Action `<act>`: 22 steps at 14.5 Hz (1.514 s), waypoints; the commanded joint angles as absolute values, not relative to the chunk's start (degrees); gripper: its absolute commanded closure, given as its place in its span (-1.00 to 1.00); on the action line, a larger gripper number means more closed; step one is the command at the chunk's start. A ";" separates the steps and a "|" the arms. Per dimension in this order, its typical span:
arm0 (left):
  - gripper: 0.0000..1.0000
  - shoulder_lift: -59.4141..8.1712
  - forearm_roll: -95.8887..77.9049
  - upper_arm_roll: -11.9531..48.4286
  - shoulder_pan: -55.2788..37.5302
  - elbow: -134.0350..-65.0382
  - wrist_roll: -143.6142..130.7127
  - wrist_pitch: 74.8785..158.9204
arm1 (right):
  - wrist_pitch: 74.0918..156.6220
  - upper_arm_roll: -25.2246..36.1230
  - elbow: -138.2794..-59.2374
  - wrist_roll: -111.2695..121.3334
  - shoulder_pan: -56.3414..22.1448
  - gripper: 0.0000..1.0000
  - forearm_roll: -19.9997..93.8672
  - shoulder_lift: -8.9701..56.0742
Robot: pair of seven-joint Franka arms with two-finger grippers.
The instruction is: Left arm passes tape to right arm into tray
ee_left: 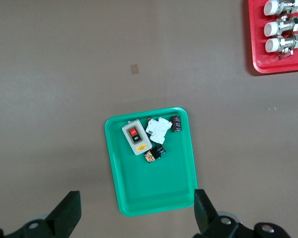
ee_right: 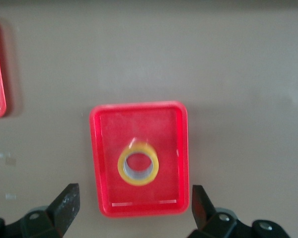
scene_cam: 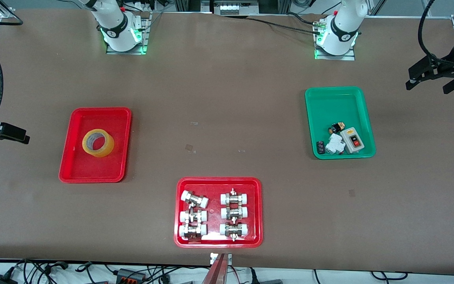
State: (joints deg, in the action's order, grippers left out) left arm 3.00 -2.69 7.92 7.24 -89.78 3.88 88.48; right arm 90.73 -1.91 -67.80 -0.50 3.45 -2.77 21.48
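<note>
I see the wide roll of translucent yellow packing tape (scene_cam: 98,142) lying flat in the shallow glossy red plastic tray (scene_cam: 73,169), toward the right arm's end of the brown tabletop (scene_cam: 227,102). My right pincer (ee_right: 134,210) hangs released high over that tray, fingers spread wide and holding nothing. My left pincer (ee_left: 136,213) hangs released too, over the green plastic tray (ee_left: 181,193) of small electrical parts (a grey switch box (ee_left: 135,138) among them). A second red tray (scene_cam: 256,209) holds white-capped metal fittings (scene_cam: 194,198).
</note>
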 commanded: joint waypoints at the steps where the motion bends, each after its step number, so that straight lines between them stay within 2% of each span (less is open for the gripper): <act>1: -1.00 2.81 -2.81 8.09 7.47 -89.03 3.78 87.54 | 96.58 -0.97 -76.81 -0.62 2.90 -1.00 -3.95 15.13; 7: -1.00 2.81 -2.72 9.05 7.21 -88.86 3.60 86.22 | 95.80 0.70 -78.56 2.29 2.73 -1.00 -3.34 13.02; 13: -1.00 2.90 -2.72 8.44 7.38 -88.86 3.95 85.08 | 103.36 0.62 -96.13 1.67 2.72 -1.00 -2.99 1.68; 22: -1.00 2.73 1.32 8.79 7.29 -87.80 4.13 85.08 | 100.28 0.18 -95.63 2.37 2.64 -1.00 1.14 1.49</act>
State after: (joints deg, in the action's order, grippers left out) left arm 3.01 0.06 8.41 7.22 -89.45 3.86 86.13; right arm 100.53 0.05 -94.99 1.57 3.13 -0.11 2.03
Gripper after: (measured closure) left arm 0.000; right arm 0.000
